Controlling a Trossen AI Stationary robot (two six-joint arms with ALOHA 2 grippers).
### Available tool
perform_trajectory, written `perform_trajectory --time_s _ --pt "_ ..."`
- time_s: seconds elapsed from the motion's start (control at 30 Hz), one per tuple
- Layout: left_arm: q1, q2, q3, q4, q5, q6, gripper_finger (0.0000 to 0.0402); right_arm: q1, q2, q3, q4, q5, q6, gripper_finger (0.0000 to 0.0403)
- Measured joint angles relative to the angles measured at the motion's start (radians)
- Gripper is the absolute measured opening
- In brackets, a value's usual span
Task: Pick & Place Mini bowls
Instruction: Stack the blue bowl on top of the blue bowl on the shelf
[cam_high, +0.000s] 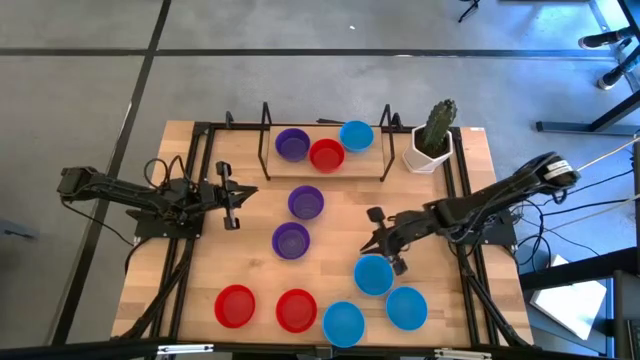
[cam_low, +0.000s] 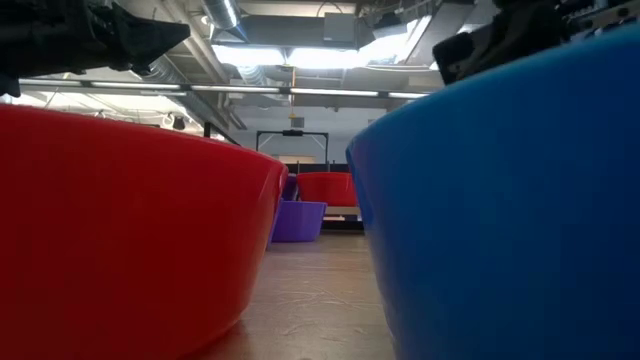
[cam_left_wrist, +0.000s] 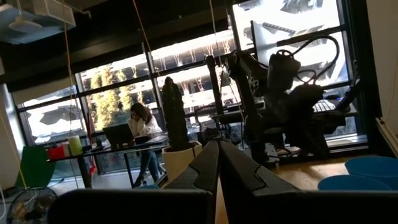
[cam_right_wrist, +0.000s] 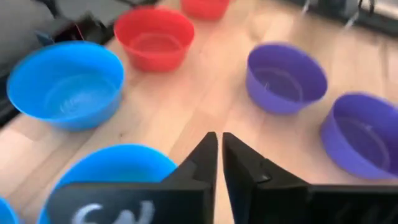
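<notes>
No brand or readable label is seen on the bowls; on the right arm's own body in the right wrist view a few white characters are cut off by the picture's edge and cannot be read.

Ten mini bowls are counted on the desk (cam_high: 200, 180) in the high view: a purple bowl (cam_high: 292, 144), a red bowl (cam_high: 327, 155) and a light blue bowl (cam_high: 356, 135) are grouped inside a black frame (cam_high: 325, 150) at the far edge; two purple bowls (cam_high: 305, 202) (cam_high: 291, 240) lie near the centre; two red bowls (cam_high: 235, 305) (cam_high: 296, 310) sit along the near edge; three blue bowls (cam_high: 374, 274) (cam_high: 406, 308) (cam_high: 343, 323) are clustered toward the near right corner.

The right end effector (cam_high: 385, 243) is held just beside the uppermost blue bowl of that cluster; its fingers (cam_right_wrist: 202, 155) are seen almost together with a thin gap, and nothing is grasped between them.

The left end effector (cam_high: 232, 205) is parked by the left edge, clenched and empty, as its touching fingers (cam_left_wrist: 208, 165) show.

A cactus in a white pot (cam_high: 433, 140) stands at the far right corner.

In the low view most of the desk is hidden behind one red bowl (cam_low: 120, 230) and one blue bowl (cam_low: 510, 210).
</notes>
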Motion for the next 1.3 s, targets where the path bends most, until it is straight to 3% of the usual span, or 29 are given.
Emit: perform_trajectory --time_s 0.33,0.6,1.3 --pt "0.000 0.000 0.000 -0.036 0.000 0.008 0.0007 0.002 0.091 0.172 -0.247 0.000 0.095 0.0151" --pt "0.000 0.000 0.000 -0.045 0.000 0.019 0.0010 0.005 0.131 0.196 -0.458 0.000 0.171 0.0239" --pt "0.000 0.000 0.000 -0.045 0.000 0.019 0.0006 0.005 0.318 0.196 -0.442 -0.009 0.238 0.0253"
